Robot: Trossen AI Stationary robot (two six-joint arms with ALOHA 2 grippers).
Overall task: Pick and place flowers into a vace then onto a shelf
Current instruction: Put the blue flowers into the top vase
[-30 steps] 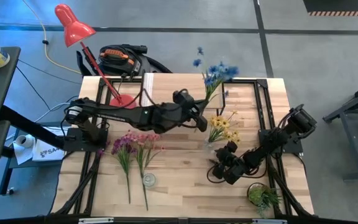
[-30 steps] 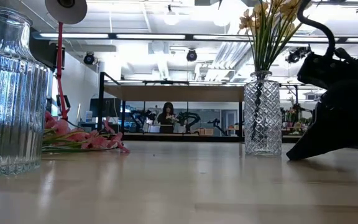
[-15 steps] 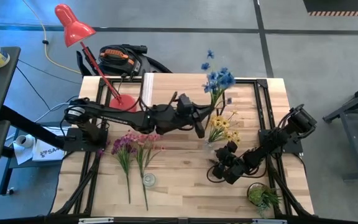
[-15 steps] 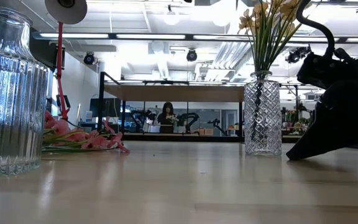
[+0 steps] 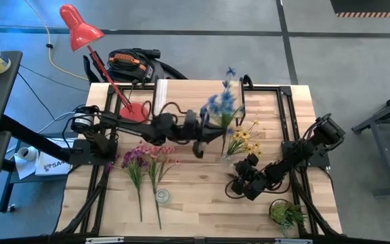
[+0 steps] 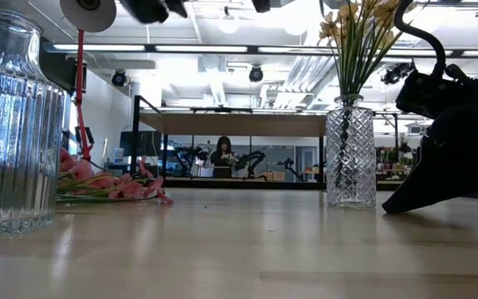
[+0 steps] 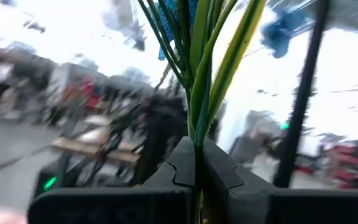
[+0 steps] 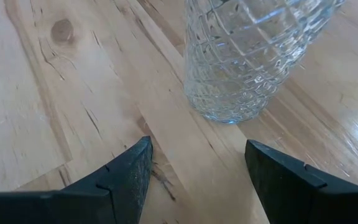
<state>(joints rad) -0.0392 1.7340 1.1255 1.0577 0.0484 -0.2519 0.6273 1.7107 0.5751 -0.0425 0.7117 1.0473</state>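
Stems of the blue flowers, pinched in your left gripper, may miss the vase; right gripper waits spread.

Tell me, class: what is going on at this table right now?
The left gripper is shut on the blue flower, holding it up above the table. The cut-glass vase already holds the yellow flower. The right gripper rests open on the tabletop beside that vase. The purple flower and pink flower lie flat on the table.
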